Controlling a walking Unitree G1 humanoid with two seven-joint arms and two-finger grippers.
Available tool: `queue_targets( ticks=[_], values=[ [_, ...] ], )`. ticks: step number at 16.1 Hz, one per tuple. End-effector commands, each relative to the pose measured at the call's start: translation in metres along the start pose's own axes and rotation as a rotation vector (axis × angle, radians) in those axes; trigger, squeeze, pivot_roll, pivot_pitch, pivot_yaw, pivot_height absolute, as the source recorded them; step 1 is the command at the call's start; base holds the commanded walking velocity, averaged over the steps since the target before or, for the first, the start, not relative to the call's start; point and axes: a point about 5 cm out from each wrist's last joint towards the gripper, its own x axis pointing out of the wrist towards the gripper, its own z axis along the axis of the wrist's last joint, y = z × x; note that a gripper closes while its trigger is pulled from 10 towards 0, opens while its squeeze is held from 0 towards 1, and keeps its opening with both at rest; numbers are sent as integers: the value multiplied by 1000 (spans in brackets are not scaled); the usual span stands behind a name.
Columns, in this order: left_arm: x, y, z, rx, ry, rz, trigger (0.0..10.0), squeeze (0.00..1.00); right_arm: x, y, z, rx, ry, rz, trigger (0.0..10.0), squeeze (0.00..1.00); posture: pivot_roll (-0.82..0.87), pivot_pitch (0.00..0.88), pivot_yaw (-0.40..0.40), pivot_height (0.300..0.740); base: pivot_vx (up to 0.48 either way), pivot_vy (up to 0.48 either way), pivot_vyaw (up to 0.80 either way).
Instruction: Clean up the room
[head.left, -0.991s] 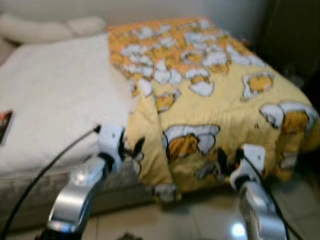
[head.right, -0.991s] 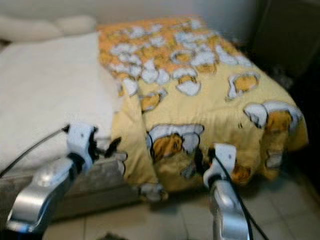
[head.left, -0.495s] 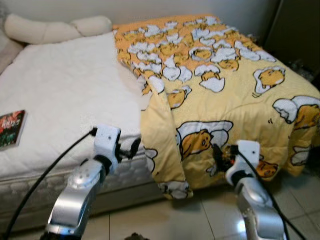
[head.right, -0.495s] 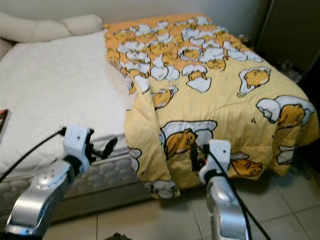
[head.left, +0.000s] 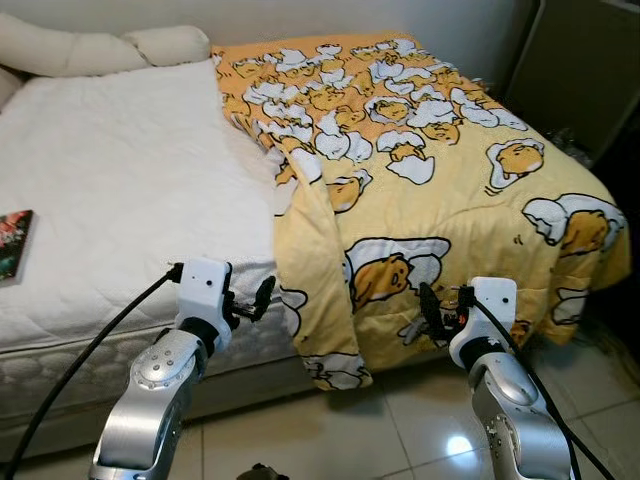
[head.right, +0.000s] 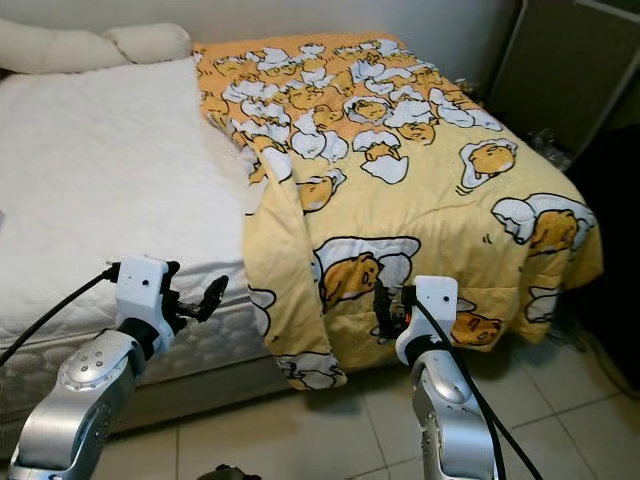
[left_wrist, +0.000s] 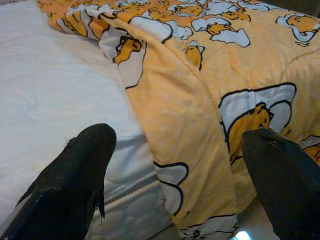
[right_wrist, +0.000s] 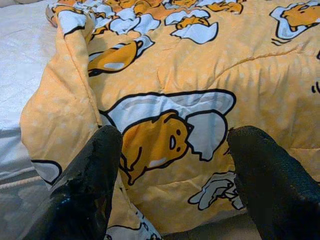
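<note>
the quilt (head.left: 430, 190), yellow with a cartoon egg print, covers the right half of the bed (head.left: 120, 190) and hangs over its foot edge, with one folded edge running down the middle; it looks soft, bulky and light, likely to slump and drag, so the hanging lower edge seems the best place to grip. the left gripper (left_wrist: 175, 185) and right gripper (right_wrist: 170, 180) both hover near that edge with fingers spread wide, holding nothing. a book (head.left: 12, 243) lies on the bare mattress, well apart from the quilt; no containers appear.
</note>
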Motion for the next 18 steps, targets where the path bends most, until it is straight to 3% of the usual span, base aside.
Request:
queue_targets(
  ticks=[1, 8, 18],
  values=[
    [-2, 4, 8, 9, -37, 27, 10000, 0, 0, 2, 6, -3, -14, 18, 10000, 0, -59, 0, 12, 740, 0, 0, 0],
    [1, 5, 16, 24, -80, 15, 10000, 0, 1, 5, 5, 9, -20, 22, 10000, 0, -66, 0, 32, 740, 0, 0, 0],
    [-2, 3, 10, -5, -65, 20, 10000, 0, 3, 2, 6, -38, -14, 39, 10000, 0, -50, 0, 10, 740, 306, 0, 0]
  ],
)
